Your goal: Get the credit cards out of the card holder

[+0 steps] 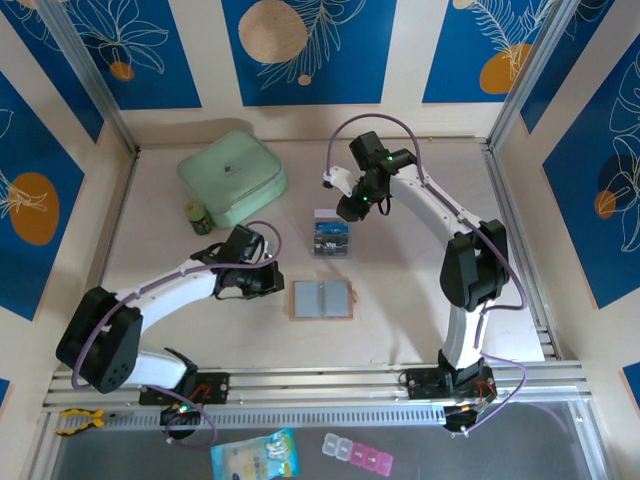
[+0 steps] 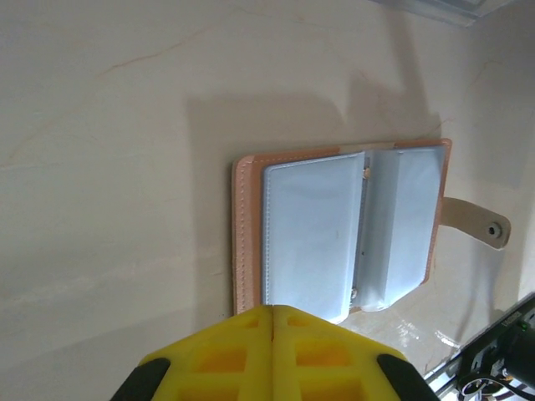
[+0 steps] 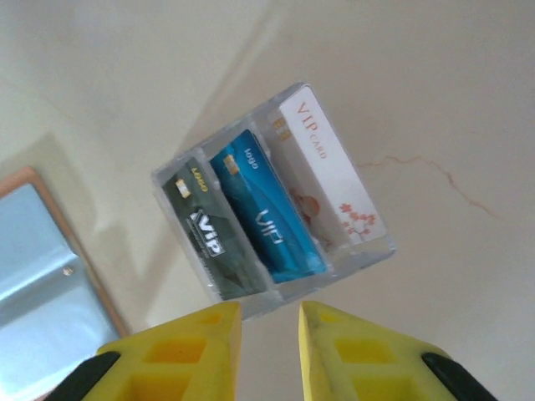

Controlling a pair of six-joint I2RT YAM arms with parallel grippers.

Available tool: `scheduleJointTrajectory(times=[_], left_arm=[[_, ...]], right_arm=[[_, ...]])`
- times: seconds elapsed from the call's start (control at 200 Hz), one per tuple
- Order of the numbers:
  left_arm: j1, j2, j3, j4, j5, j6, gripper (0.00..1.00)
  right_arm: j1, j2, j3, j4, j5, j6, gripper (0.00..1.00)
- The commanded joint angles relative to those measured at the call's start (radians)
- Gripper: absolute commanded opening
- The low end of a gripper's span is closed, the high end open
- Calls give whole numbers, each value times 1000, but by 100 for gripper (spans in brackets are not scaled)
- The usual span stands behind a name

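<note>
The left gripper (image 2: pixel 273 355) has its yellow jaws pressed together, holding nothing, at the edge of the card holder (image 2: pixel 343 234) - it lies open on the table (image 2: pixel 100 167), grey pockets up. The right gripper (image 3: pixel 272 334) is a little open and empty, just beside 3 credit cards (image 3: pixel 267 221) - they sit in a clear box (image 3: pixel 372 249).

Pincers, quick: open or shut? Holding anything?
Left pincer: closed, holding nothing.
Right pincer: open, holding nothing.
</note>
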State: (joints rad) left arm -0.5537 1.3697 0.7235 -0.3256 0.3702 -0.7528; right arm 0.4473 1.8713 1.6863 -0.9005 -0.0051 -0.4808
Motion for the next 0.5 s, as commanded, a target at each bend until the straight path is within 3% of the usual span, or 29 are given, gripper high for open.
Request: scheduleJointTrajectory(times=[0.0, 0.135, 0.275, 0.495], left_arm=[[5, 17, -18, 51, 47, -9, 8], [-10, 44, -22, 87, 63, -20, 7], [-30, 70, -27, 108, 68, -25, 4], [-36, 98, -54, 131, 75, -32, 1]], right_arm=[[19, -63, -81, 105, -84, 287, 24], [51, -127, -217, 218, -184, 597, 20], [109, -159, -341, 299, -202, 876, 18], [212, -158, -456, 337, -216, 1108, 13]])
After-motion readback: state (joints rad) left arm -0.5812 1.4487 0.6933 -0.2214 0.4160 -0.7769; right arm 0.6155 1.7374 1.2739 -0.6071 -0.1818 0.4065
